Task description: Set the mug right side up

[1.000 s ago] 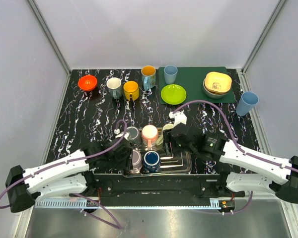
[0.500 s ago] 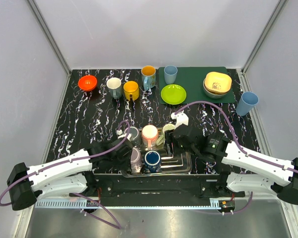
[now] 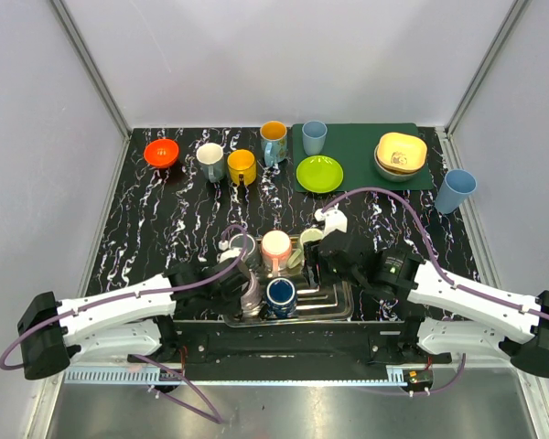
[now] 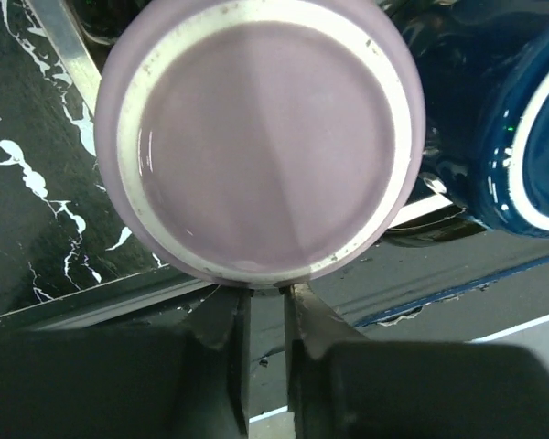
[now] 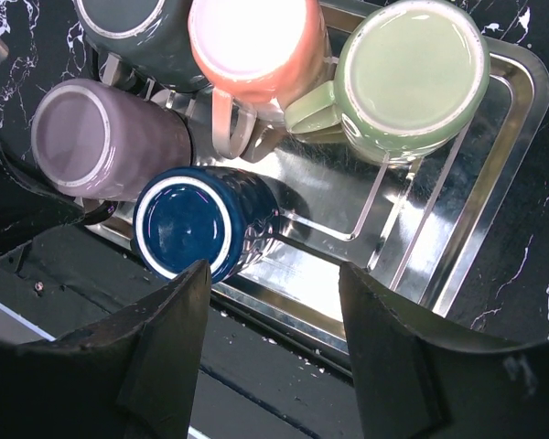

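Observation:
Several mugs stand upside down in a metal tray [image 5: 494,183]. The purple mug [image 4: 261,137] sits at the tray's near left corner, base up and leaning a little. My left gripper [image 4: 265,297] is shut at that mug's near edge, its fingers almost touching; the handle is hidden under the base. A dark blue mug [image 5: 188,224] stands beside the purple one. Behind them stand a grey mug [image 3: 242,247], a pink mug [image 5: 252,41] and a pale green mug [image 5: 412,78]. My right gripper [image 5: 273,270] hangs open above the tray's near edge, holding nothing.
At the back of the table stand a red bowl [image 3: 161,152], a white-lined mug [image 3: 210,160], a yellow mug [image 3: 242,166] and an orange mug [image 3: 274,140]. A green mat [image 3: 366,178] carries a blue cup [image 3: 314,137], a green plate [image 3: 319,174] and stacked bowls [image 3: 401,154].
My left gripper has closed at the purple mug's near side and pushed in slightly toward it. The right gripper has stayed open and shifted only slightly.

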Available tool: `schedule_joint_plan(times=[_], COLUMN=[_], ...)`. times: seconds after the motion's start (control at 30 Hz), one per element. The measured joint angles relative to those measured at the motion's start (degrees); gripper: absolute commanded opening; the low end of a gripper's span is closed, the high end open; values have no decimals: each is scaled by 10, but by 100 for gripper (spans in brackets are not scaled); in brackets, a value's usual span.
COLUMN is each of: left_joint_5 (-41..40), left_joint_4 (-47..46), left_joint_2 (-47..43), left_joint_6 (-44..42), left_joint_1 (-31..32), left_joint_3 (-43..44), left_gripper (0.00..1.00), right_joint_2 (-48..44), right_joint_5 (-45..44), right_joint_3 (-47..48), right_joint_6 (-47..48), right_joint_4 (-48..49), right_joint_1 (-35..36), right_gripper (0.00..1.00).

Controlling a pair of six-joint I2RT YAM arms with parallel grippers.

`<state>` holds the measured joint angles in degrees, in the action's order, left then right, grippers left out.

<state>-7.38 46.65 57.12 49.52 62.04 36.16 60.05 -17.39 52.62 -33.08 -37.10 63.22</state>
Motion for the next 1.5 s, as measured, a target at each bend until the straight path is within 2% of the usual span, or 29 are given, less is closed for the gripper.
schedule_joint_plan(times=[0.23,0.33,0.5,0.63,0.77,0.83,0.93,1.03,1.13,1.27,1.4,1.5], left_joint_5=[-26,-48,-98,-127,-160,-182,-213,-205,-121,14,106,167], left_joint_4=[46,111,196,211,195,152,33,-105,-241,-428,-552,-642], left_joint_2=[-7,-16,-46,-69,-101,-134,-193,-217,-192,-134,-92,-74], left_joint_6=[20,36,65,75,70,54,10,-34,-44,-2,49,86], left_joint_1=[28,59,119,134,139,139,131,87,-9,-122,-168,-181], left_joint_3=[24,69,194,261,275,263,216,165,129,76,37,25], left_gripper=[0,0,0,0,0,0,0,0,0,0,0,0], right_joint_2=[0,0,1,-4,-49,-94,-164,-203,-185,-138,-115,-113], right_joint_5=[1,5,10,18,36,35,33,36,61,110,152,204], right_joint_3=[-1,2,33,64,68,61,42,37,40,40,40,40], right_joint_6=[0,2,9,15,17,15,4,-6,-12,-15,-16,-26], right_joint_4=[0,-1,-3,-1,19,48,93,126,156,189,202,220], right_joint_1=[0,0,0,0,0,1,1,0,0,0,-16,-63], right_gripper=[63,63,63,63,66,70,75,79,80,82,82,83])
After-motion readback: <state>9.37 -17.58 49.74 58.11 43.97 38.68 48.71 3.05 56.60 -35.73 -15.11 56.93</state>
